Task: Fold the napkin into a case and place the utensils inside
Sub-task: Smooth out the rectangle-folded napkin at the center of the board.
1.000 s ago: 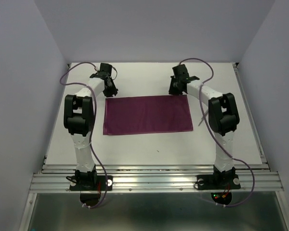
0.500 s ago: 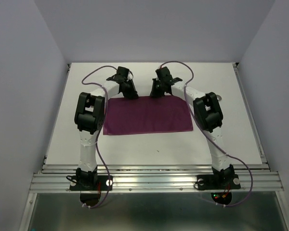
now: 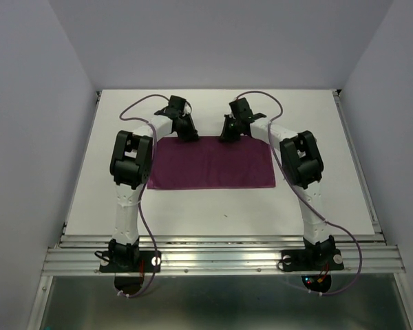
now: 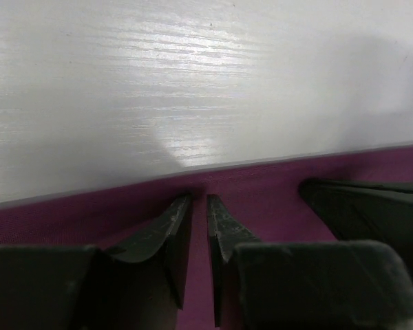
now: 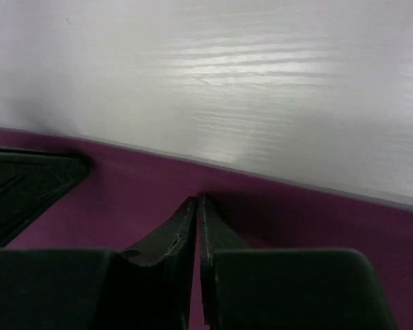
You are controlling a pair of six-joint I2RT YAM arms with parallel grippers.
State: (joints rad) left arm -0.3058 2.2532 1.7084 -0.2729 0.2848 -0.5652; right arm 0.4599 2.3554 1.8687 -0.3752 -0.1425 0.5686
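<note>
Now, napkin (image 3: 211, 163): lies flat on the bench (image 3: 213, 206) as a wide plum rectangle, already doubled by the look of it, its far edge under both hands.
Far edge: runs straight across both wrist views, cloth (image 4: 275, 185) on the near side and bare bench beyond it.
Left hand (image 3: 186, 133): down at the far edge, left of its middle; the wrist view shows the fingertips (image 4: 177, 223) almost together, a thin slit between them, tips resting on the cloth just inside the edge. Whether any cloth is pinched I cannot tell.
Right hand (image 3: 228, 135): down at the same edge, right of its middle, near the left hand but apart from it; its fingertips (image 5: 184, 220) are together or very nearly, on the cloth just inside the edge. No fold of cloth shows between them, so a grip cannot be confirmed.
Utensils: not visible in any view.
Step in hand: likely sliding the fingertips along the far edge to smooth the fold flat.
Next move calls for: the right hand to slide on along the far edge to its right corner, so the fold lies flat.
</note>
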